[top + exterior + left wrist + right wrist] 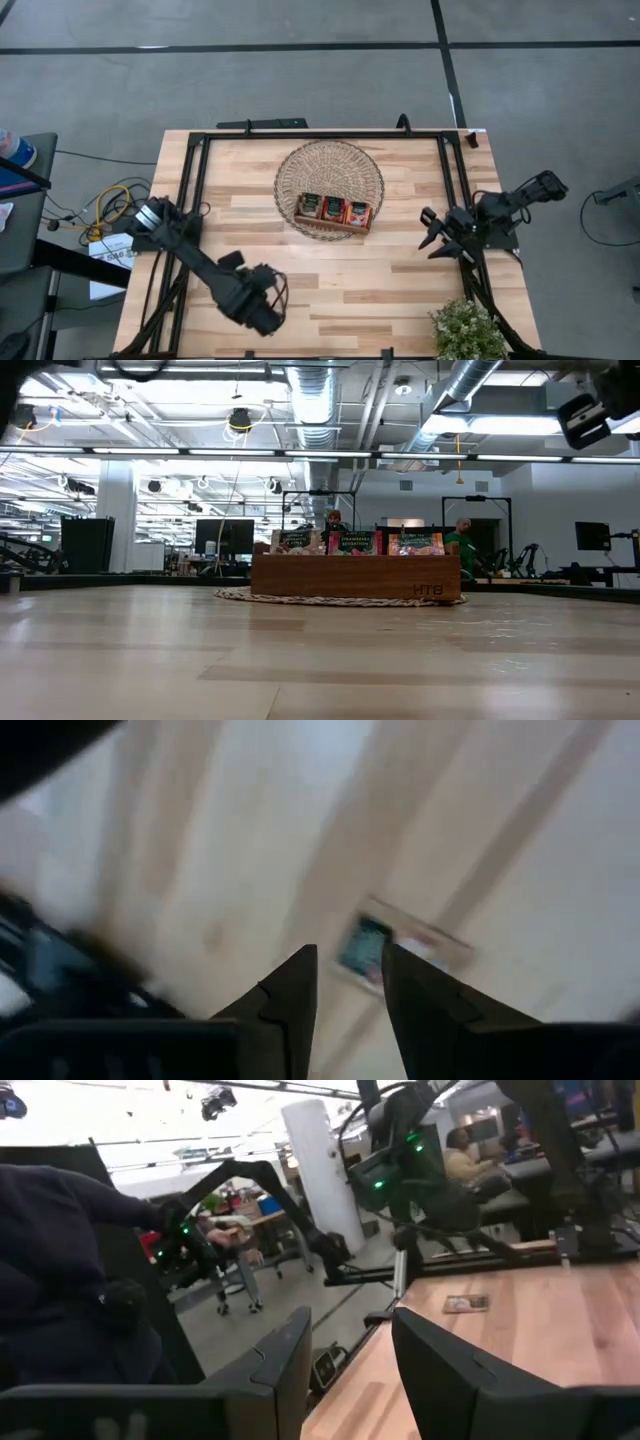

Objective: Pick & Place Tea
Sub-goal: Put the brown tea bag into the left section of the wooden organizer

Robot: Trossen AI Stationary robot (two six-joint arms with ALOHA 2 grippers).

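Left wrist view: our left gripper [348,982] hovers with jaws parted, empty, over a small flat sachet [362,946] on pale wooden table [400,285]. Right gripper [350,1345] is parted, empty, idle. Tea sachets [333,208] fill brown wooden tray [335,221]. We should descend squarely.

Pale butcher-block wooden table [330,270], smooth with a soft satin sheen, planks in mixed blond and tan. Round woven wicker mat [300,165], coarse and open-textured. Brown wooden three-compartment tray [355,577], matt, smooth-faced. Glossy printed paper tea sachets [333,208] standing inside. Matt black metal frame rails [195,170] along table edges.
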